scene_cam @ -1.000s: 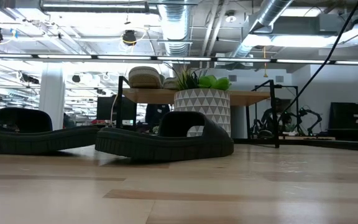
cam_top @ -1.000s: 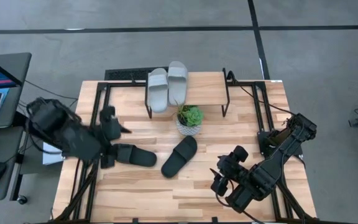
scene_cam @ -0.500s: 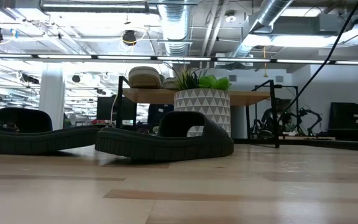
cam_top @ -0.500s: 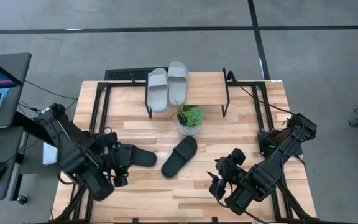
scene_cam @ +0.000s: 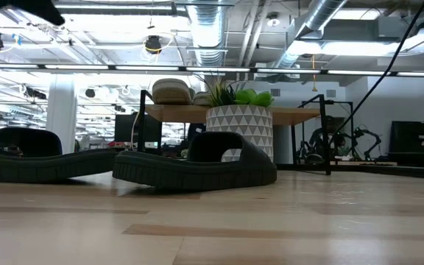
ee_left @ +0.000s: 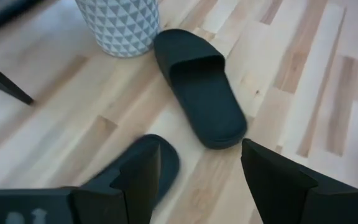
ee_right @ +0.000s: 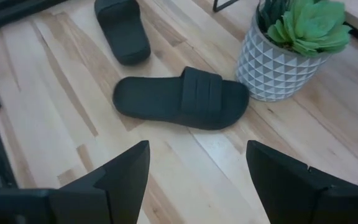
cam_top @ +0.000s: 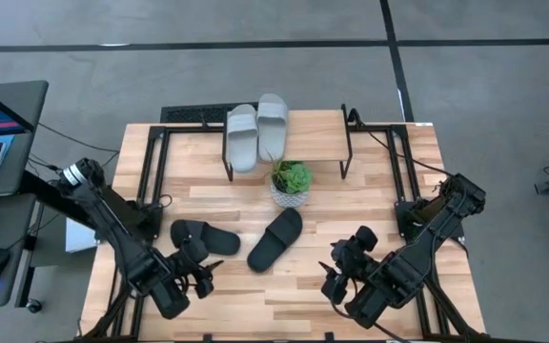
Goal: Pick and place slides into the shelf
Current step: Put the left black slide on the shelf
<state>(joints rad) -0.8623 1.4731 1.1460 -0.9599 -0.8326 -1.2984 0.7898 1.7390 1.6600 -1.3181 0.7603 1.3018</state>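
Left dark six-joint arm runs from the left edge of the high view down toward bottom centre-left. Its dark two-finger left gripper (cam_top: 201,276) sits low in frame, fingers (ee_left: 132,180) partly open with nothing between them, wrist pitched downward. Right dark six-joint arm comes in from the right edge, elbow at mid-right, forearm angled to lower centre-right. Its dark two-finger right gripper (cam_top: 336,276) is parked there, fingers (ee_right: 120,174) partly apart, holding nothing, also tilted downward.
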